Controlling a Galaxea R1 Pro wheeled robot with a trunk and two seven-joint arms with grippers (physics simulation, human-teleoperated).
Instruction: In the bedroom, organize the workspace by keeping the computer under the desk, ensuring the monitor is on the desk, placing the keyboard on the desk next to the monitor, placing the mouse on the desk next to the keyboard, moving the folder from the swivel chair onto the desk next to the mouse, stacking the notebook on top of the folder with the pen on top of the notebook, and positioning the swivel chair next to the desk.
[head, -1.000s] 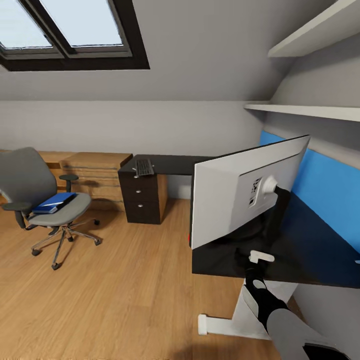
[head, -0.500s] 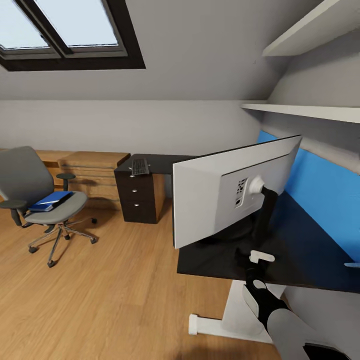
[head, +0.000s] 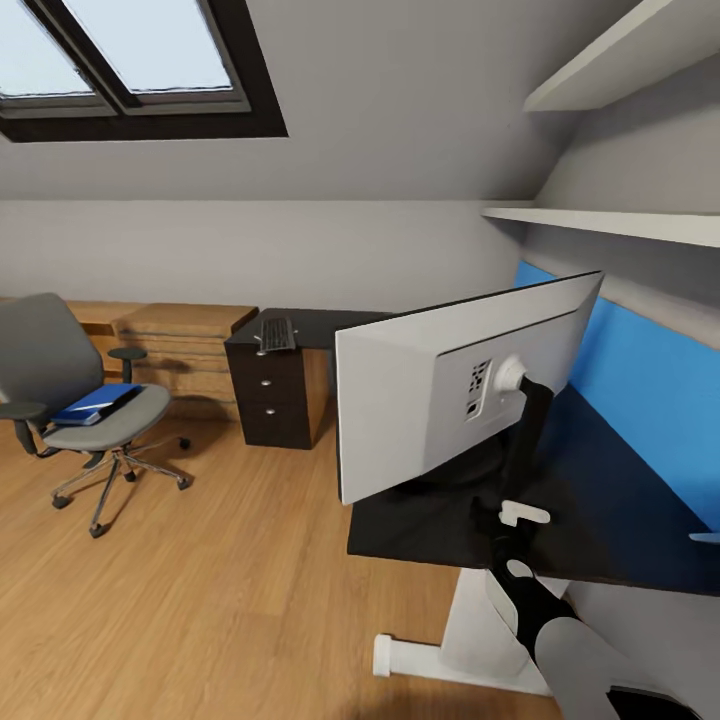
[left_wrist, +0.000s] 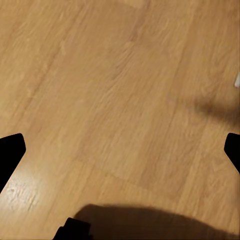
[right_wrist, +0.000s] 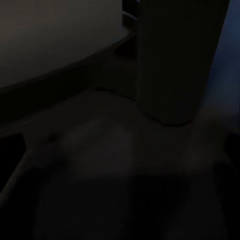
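Much bare floor (head: 230, 590) beside desk (head: 620, 530) edge.

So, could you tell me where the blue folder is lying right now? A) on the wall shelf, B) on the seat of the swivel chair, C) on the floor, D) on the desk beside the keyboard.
B: the folder lies flat on the grey seat of the chair, well away from the desk.
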